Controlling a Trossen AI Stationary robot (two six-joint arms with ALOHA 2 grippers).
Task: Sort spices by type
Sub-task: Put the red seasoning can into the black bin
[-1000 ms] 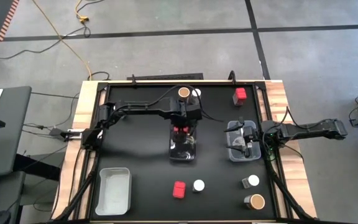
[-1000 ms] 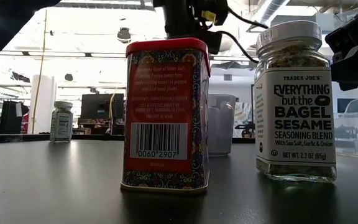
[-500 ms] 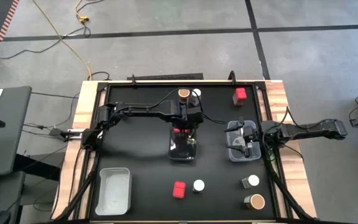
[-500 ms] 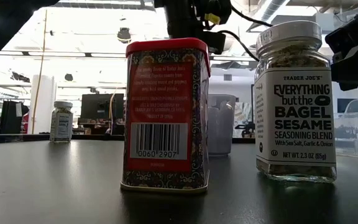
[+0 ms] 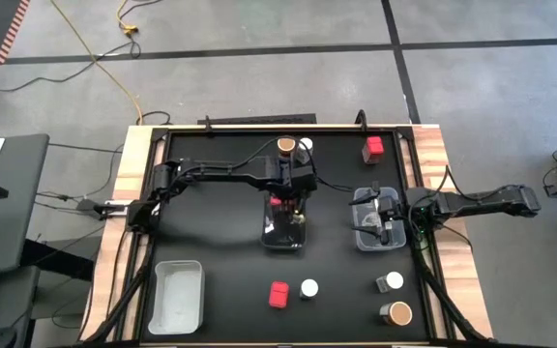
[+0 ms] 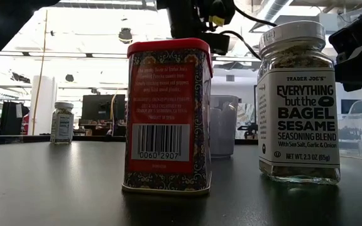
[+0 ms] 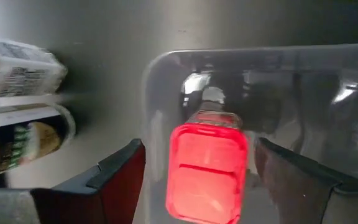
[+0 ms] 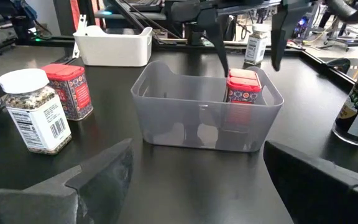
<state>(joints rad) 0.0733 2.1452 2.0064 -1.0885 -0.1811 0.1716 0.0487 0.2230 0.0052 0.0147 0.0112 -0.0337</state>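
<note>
Table [image 5: 220,242]: black top with wooden side edges, carrying three clear bins and the loose spices.
Left arm: reaches from the left edge across to the middle bin.
Right arm: comes in from the right edge and waits at the right-hand bin [image 5: 379,220].
Middle bin [image 5: 284,232]: clear plastic, near the table's centre, holding one red tin.
Empty-looking bin [image 5: 177,295]: clear, at the near left corner, well apart from the arms.
Left gripper [image 5: 285,201]: hangs just above the far end of the middle bin, fingers spread to either side of the tin and not touching it; released.
Right gripper [image 5: 387,215]: over the right-hand bin; fingers spread wide.
Red tin in bin [image 8: 243,86]: upright inside the middle bin, against its far wall, directly under the left gripper.
Red tin, near [image 6: 168,116]: upright on the table toward the near edge, just beside a white-lidded jar.
Bagel seasoning jar [image 6: 298,103]: silver-lidded, upright, right of that tin in the low view.
Red tin, far [image 5: 373,148]: alone at the far right corner.
Brown-topped jars: one [image 5: 286,145] at the far edge beside a white-lidded jar [image 5: 304,146]; one [image 5: 396,313] at the near right corner, near another white-lidded jar [image 5: 393,282].
</note>
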